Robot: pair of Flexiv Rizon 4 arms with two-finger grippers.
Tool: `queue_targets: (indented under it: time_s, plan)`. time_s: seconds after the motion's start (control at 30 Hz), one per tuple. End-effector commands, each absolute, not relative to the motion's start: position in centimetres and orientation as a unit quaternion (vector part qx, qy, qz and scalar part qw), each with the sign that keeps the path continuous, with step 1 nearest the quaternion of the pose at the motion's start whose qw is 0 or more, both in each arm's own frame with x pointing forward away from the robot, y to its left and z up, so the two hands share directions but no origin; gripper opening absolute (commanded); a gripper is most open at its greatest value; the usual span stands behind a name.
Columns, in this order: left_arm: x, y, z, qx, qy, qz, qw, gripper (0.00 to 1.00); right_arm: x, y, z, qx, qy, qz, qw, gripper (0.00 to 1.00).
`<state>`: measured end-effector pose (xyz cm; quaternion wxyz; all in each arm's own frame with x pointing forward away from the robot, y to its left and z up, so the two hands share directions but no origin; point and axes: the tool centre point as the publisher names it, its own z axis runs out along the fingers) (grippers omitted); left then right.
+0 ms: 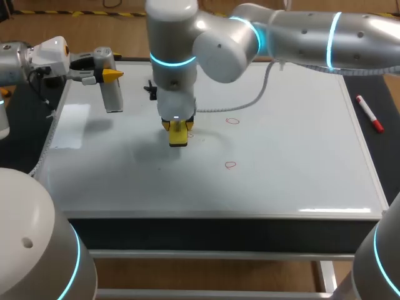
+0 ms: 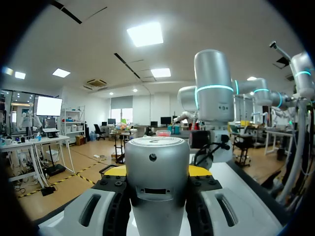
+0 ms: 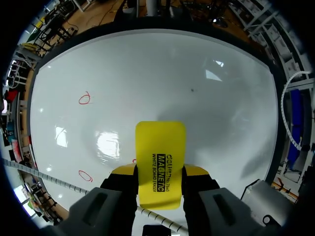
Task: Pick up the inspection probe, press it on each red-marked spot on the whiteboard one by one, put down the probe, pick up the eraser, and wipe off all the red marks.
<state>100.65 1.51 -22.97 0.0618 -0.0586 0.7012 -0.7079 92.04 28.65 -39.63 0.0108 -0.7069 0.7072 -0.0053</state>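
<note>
Right pincer (image 3: 160, 172) clamps the eraser (image 1: 178, 135), held above the whiteboard (image 1: 287, 144) beside a red mark (image 1: 190, 133). I'd press evenly, sweeping across to both circles (image 1: 232, 121). Left pincer (image 2: 157, 170) grips the probe (image 1: 112, 94).

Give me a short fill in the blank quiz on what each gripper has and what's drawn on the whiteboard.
The right gripper is shut on a ___ eraser. The left gripper is shut on the inspection ___. Exactly ___ whole red circles show on the whiteboard.
Missing words: yellow; probe; two.
</note>
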Motion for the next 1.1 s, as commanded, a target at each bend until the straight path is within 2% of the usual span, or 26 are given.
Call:
queue_targets:
  time_s: [0.03,1.1]
  plan:
    - [100.7,1.5,-22.8,-0.058,0.702,-0.708,0.061,0.00,92.1,29.1,-40.0,-0.709,0.705,-0.014,0.014,0.00]
    - [100.7,1.5,-22.8,-0.058,0.702,-0.708,0.061,0.00,92.9,27.8,-43.6,-0.716,0.697,0.011,-0.031,0.00]
